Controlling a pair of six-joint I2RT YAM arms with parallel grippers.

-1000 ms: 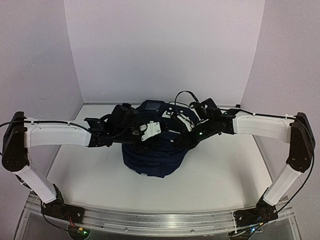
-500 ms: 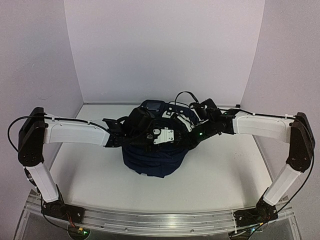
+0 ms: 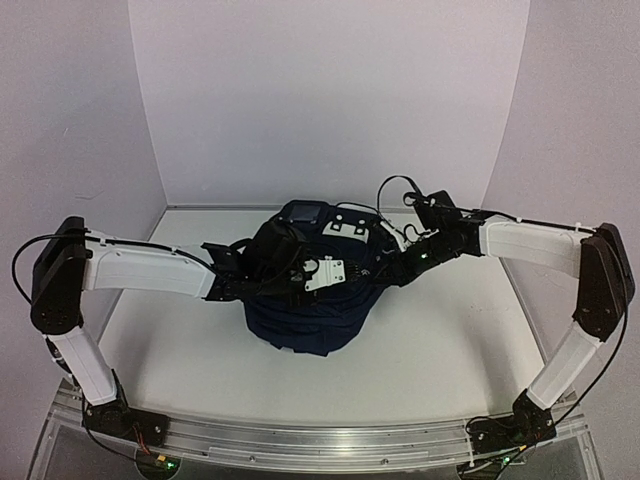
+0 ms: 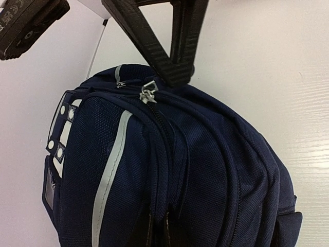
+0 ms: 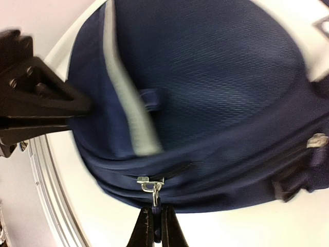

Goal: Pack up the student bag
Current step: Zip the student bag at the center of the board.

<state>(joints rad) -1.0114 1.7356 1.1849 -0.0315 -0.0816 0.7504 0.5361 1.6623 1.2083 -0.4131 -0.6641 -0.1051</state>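
The large dark navy woven-fabric backpack (image 3: 305, 325) is standing on the pale bench (image 3: 180, 350), directly under both sets of fingers, which are meeting over its crown from opposite sides.

**Progress.** The top view is showing no loose items lying beside the bag, and the body is bulging as if filled, so loading appears to be finished and the work appears to be at the zip-closing stage. The right fingers (image 5: 145, 231) are clenching the silver metal zip pull (image 5: 150, 185), which is hanging from its slider just ahead of their tips. How much of that zip track is open cannot be told: the right wrist view is blurring with motion. Judged from this, running the slider to the end of its track is what is left.

**Left side.** The left fingers (image 5: 51, 95) are resting on the bag's top at the zip seam, across the bag from the right fingers. Whether they are pinching fabric or only bracing it cannot be told.

**Materials and shapes.**
- Shell: coarse, matte mesh-weave cloth, soft and domed, folding into several parallel ridges below the left fingers.
- Trim: a thin light grey stripe (image 4: 110, 170) curving along the front panel.
- Patch: a white strip with round studs (image 4: 59, 139), beyond the stripe.
- Zip pull: small, rigid, shiny.
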